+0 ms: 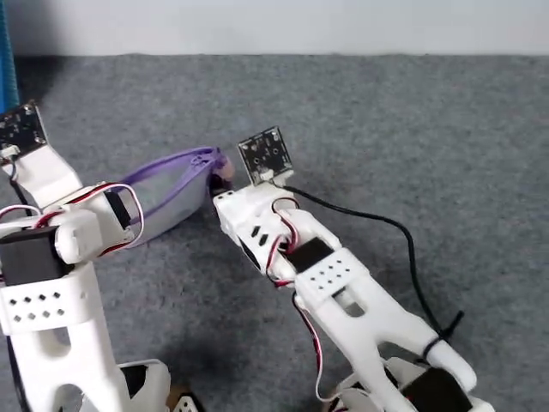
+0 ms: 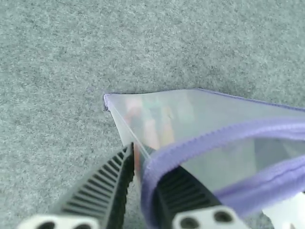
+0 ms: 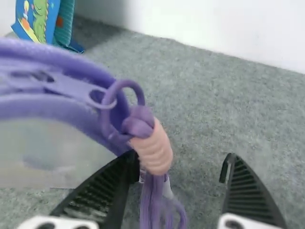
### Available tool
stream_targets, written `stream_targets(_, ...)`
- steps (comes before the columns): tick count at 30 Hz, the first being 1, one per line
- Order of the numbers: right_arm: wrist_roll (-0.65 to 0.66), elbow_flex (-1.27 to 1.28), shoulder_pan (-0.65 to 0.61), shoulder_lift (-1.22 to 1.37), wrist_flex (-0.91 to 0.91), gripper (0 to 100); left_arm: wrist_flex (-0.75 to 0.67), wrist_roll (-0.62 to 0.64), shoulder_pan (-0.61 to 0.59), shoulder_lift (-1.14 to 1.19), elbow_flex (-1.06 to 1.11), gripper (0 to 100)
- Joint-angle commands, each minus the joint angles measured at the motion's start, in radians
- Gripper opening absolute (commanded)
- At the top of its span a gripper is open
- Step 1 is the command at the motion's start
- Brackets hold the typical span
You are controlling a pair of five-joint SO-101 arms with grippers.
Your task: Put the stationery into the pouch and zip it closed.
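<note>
The translucent pouch [image 1: 167, 193] with purple zipper trim is held up over the grey carpet between the two arms. My left gripper [image 2: 143, 164] is shut on the pouch's [image 2: 200, 124] rim near one end, and blurred coloured stationery [image 2: 152, 119] shows through the wall. At the other end, my right gripper [image 3: 176, 191] stands open around the zipper pull [image 3: 150, 145], a pink bead on a purple tassel. The bead rests against one finger [image 3: 105, 191], while the other finger [image 3: 243, 186] is well apart from it. From above, the right gripper [image 1: 219, 184] sits at the pouch's zipper end.
Grey carpet [image 1: 386, 129] stretches to a white wall at the back. A black cable [image 1: 412, 249] trails beside the right arm. A colourful printed item [image 3: 38, 19] leans at the wall, and a blue strip [image 1: 7, 51] is at the far left edge.
</note>
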Motion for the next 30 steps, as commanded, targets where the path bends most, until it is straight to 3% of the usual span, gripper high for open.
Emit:
stream_targets(1, -0.009, -0.081, -0.008, -0.001, -0.022, 27.7, 0.005, 0.008, -0.002, -0.003, -0.018, 1)
stream_targets(5, 0.028, -0.081, -0.007, -0.008, -0.05, 26.3, 0.0, 0.008, -0.002, -0.003, -0.018, 1)
stream_targets(14, 0.061, -0.077, 0.008, -0.018, -0.173, 0.6, 0.003, 0.008, -0.002, -0.003, -0.018, 1)
stream_targets(21, 0.112, 0.04, 0.076, -0.13, -0.168, 0.8, 0.003, 0.006, -0.006, -0.003, -0.016, 1)
stream_targets(26, 0.189, 0.27, 0.09, -0.42, -0.16, 0.8, 0.0, -0.058, 0.002, -0.003, -0.016, 2)
stream_targets(30, 0.241, 0.402, 0.081, -0.69, -0.041, 0.7, -0.003, -0.146, 0.068, 0.012, -0.01, 4)
